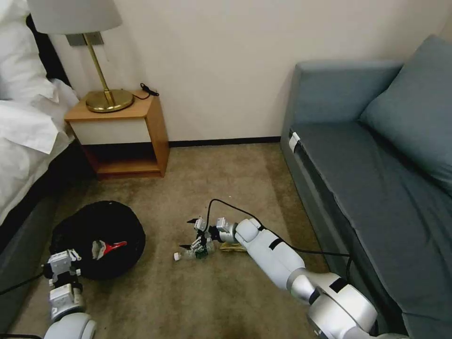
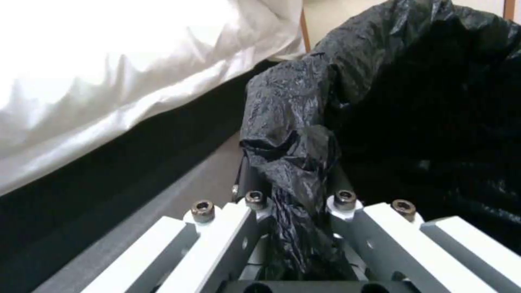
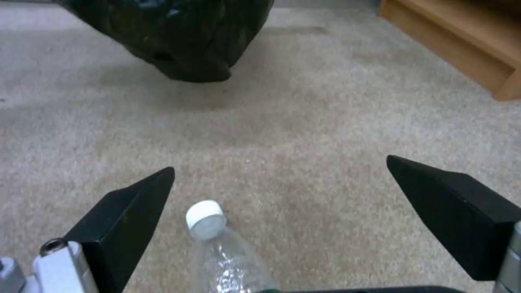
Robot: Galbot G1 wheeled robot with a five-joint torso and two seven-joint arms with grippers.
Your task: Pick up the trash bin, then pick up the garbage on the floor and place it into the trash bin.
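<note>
We see the sofa [image 1: 372,155] along the right wall and the bed [image 1: 23,122] at the left, with a wooden nightstand [image 1: 125,136] between them against the wall, a brass lamp [image 1: 101,61] on top. On the carpet [image 1: 226,188] beside the bed sits the trash bin [image 1: 101,238], its black bag spread wide; a red-and-white wrapper [image 1: 109,246] lies inside it.

Our right arm reaches forward and low from the lower right, stretched almost flat over the carpet, a black cable trailing along it. Its right pincer [image 3: 279,179] is spread wide, one black finger on each side of the clear plastic bottle [image 3: 228,252], which lies on the floor with its white cap pointing toward the bin. A brown paper scrap [image 1: 234,248] lies just beside that wrist.

Our left arm rises from the lower left corner, wrist level at the bin's near edge. The left pincer [image 2: 293,228] is clamped on a bunched fold of the black bag at the rim.
</note>
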